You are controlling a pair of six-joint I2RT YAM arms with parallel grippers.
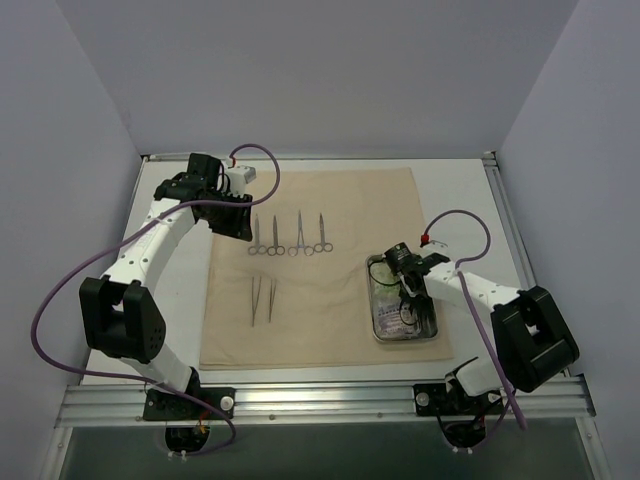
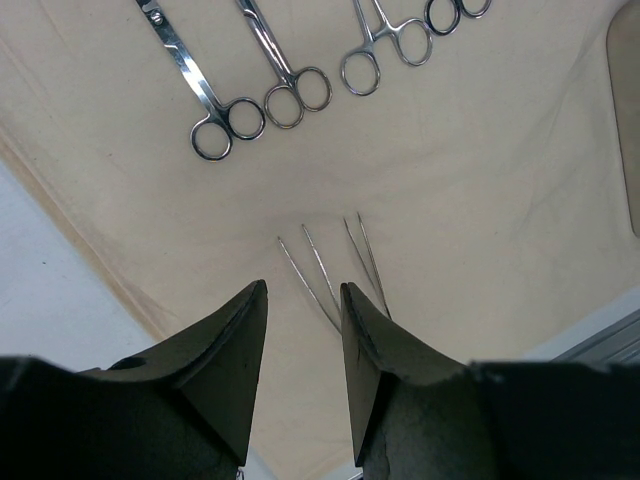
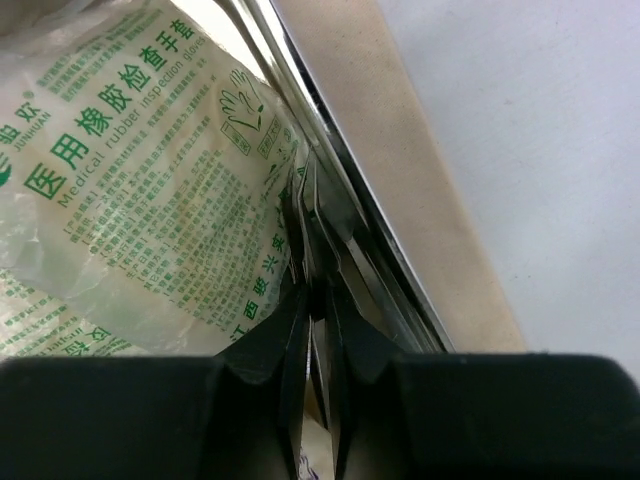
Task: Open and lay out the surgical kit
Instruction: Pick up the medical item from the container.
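Observation:
The beige cloth wrap (image 1: 330,200) lies spread flat. Several ring-handled clamps (image 1: 290,236) lie in a row on it, with two tweezers (image 1: 262,300) below them. The steel tray (image 1: 371,300) sits at the cloth's right and holds pale packets (image 1: 400,318). My left gripper (image 1: 238,215) hovers open and empty over the cloth's far left; its view shows the clamps (image 2: 250,115) and the tweezers (image 2: 330,265) beyond the gripper (image 2: 303,290). My right gripper (image 1: 410,285) is down in the tray. It (image 3: 315,300) is closing on a thin metal instrument between a green-printed packet (image 3: 150,200) and the tray wall (image 3: 330,150).
Bare white table (image 1: 470,190) surrounds the cloth, with metal rails at the back and right edges (image 1: 500,200) and the front rail (image 1: 320,400). Grey walls enclose three sides. A purple cable (image 1: 455,215) loops above the right arm.

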